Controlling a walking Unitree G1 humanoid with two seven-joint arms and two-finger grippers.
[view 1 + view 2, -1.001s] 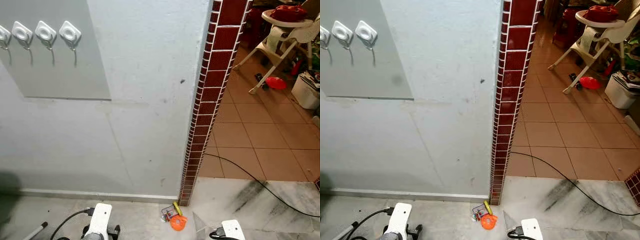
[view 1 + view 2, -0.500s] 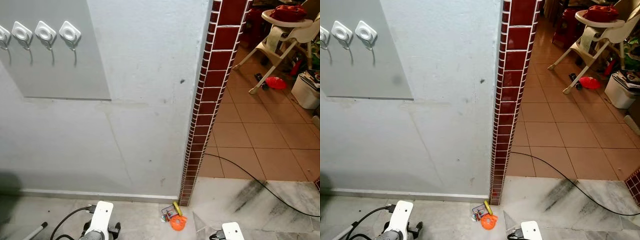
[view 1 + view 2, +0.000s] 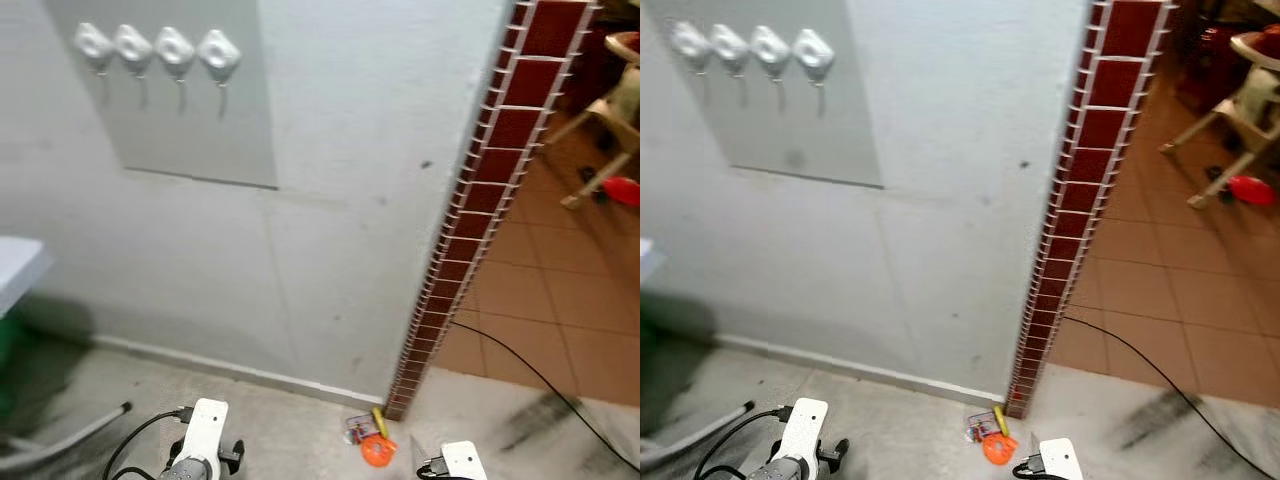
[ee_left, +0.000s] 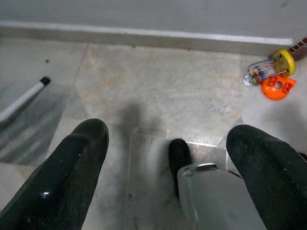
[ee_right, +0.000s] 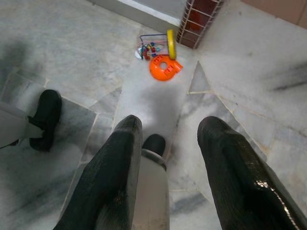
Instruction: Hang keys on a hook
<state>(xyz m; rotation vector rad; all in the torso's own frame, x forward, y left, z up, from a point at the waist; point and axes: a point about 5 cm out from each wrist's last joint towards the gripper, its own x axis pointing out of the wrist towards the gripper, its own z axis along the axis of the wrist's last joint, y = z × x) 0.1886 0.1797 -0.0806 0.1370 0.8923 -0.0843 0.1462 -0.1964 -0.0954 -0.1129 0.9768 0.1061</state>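
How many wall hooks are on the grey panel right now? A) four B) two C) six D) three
A: four white hooks sit in a row along the top of the grey panel on the wall, none with keys on it.

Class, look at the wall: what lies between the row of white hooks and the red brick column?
In the left eye view, a bare stretch of pale painted wall separates the hooks from the brick column.

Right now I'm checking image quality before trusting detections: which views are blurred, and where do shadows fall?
Left and right eye views: soft, smeared; the four white wall hooks on the grey panel lack crisp edges. Left wrist view: sharper; a shadow darkens the marble floor between the open black fingers. Right wrist view: sharp around the orange plastic toy.
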